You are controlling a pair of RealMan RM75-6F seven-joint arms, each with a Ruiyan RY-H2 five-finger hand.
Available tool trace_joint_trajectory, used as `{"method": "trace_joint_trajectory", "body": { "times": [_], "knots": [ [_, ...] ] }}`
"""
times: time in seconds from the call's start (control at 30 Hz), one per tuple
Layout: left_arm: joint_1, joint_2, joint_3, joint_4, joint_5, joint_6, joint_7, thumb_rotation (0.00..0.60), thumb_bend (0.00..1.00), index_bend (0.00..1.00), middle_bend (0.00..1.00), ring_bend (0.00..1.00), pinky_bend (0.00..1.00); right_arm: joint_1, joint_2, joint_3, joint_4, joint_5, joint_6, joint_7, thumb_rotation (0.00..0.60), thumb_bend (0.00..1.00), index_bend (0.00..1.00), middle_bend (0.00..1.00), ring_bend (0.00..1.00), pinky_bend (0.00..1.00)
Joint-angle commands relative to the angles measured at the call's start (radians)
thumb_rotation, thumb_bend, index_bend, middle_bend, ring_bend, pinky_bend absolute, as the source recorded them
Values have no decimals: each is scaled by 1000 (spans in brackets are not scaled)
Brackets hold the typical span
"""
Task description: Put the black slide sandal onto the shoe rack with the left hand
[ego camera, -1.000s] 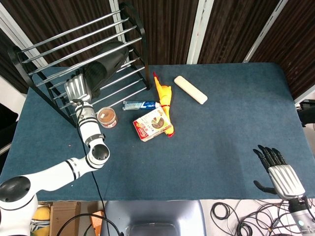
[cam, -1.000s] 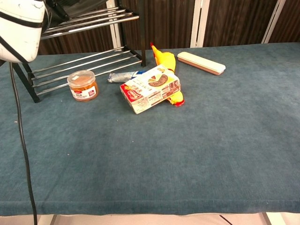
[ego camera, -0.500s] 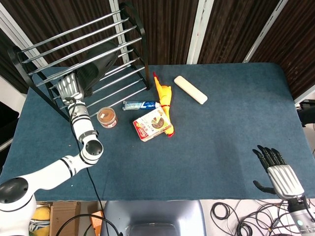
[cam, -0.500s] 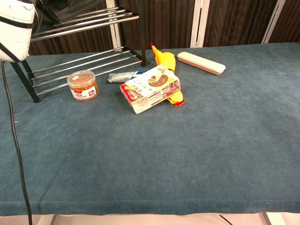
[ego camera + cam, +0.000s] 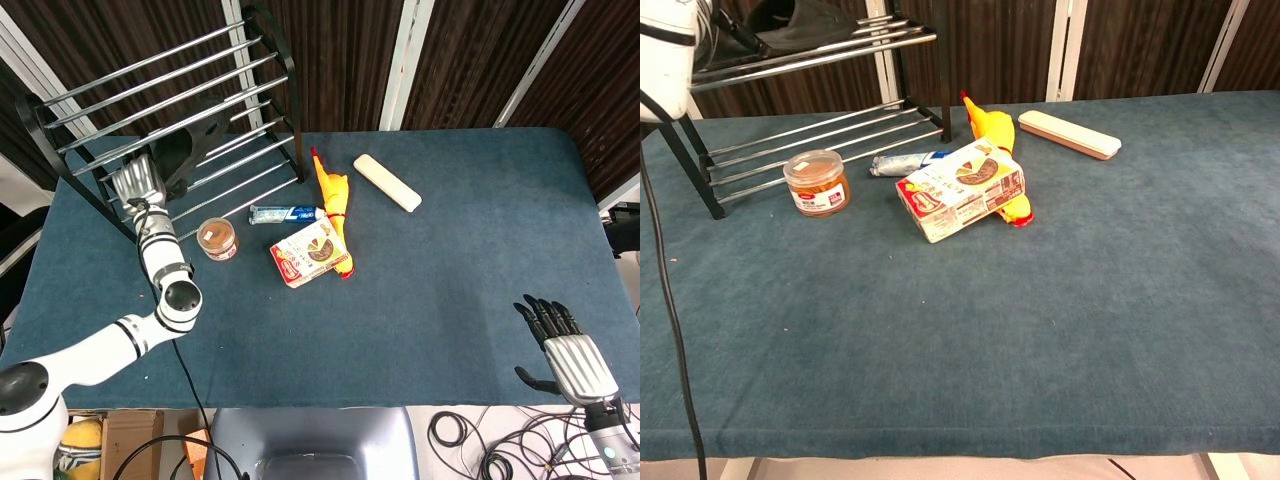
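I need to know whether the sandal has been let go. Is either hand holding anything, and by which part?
It cannot be told for the left hand: it sits at the sandal's near end, contact hidden. The right hand holds nothing.

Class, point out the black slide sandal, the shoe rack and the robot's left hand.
black slide sandal (image 5: 805, 20): chest view, its upper.
shoe rack (image 5: 284, 60): head view, right end frame.
left hand (image 5: 133, 183): head view, silver back.

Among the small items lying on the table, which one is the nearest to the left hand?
The small round jar with orange contents. It stands closest to the left hand, just in front of the shoe rack; the tube, box, rubber chicken and case lie further right.
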Motion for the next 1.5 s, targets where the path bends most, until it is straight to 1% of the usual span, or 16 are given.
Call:
{"method": "trace_joint_trajectory", "body": {
  "times": [0.03,0.07,0.13,0.3,0.47,0.63,0.9,1.03,1.13,1.23,1.37,1.5],
  "knots": [
    [1,5,-1,-12,4,4,-4,396,269,59,146,110,300,-1,0,0,0,-2,2,0,600,176,0,0,0,73],
    [1,7,-3,-17,2,5,-4,368,263,56,146,107,295,-1,1,-1,-1,-3,3,0,600,176,0,0,0,74],
    [4,13,-5,-34,-2,7,-5,354,258,54,145,105,288,-2,1,-1,0,-5,6,2,600,176,0,0,0,74],
    [16,37,-10,-103,-18,6,-2,357,257,45,146,137,289,-2,1,-1,1,-5,6,3,600,176,0,0,0,75],
    [36,86,-11,-230,-4,29,-15,364,257,42,158,158,294,-3,0,0,1,-5,7,0,600,176,0,0,0,78],
    [54,128,-13,-347,-17,60,-19,374,258,39,166,178,304,-3,-2,-3,-1,-8,5,-8,600,176,0,0,0,78],
    [61,159,-6,-438,-47,69,-35,396,265,36,190,201,316,-8,-1,-4,-1,-13,15,-4,600,176,0,0,0,78],
    [62,173,19,-466,-36,77,-33,402,280,36,224,244,321,-7,1,-4,1,-13,14,-1,600,176,0,0,0,78],
    [63,185,60,-475,-22,91,-2,402,318,38,240,243,320,-7,3,-5,1,-14,12,0,600,176,0,0,0,78],
    [72,193,101,-475,-4,92,13,412,397,37,246,232,315,-9,4,-6,0,-18,16,1,600,176,0,0,0,78],
    [83,190,138,-452,17,74,2,412,476,32,235,205,304,-10,6,-11,0,-27,19,3,600,175,0,0,0,79],
    [86,184,159,-425,25,59,-4,412,505,26,220,181,300,-13,9,-12,1,-30,25,8,600,175,0,0,0,91]
  ]
}}
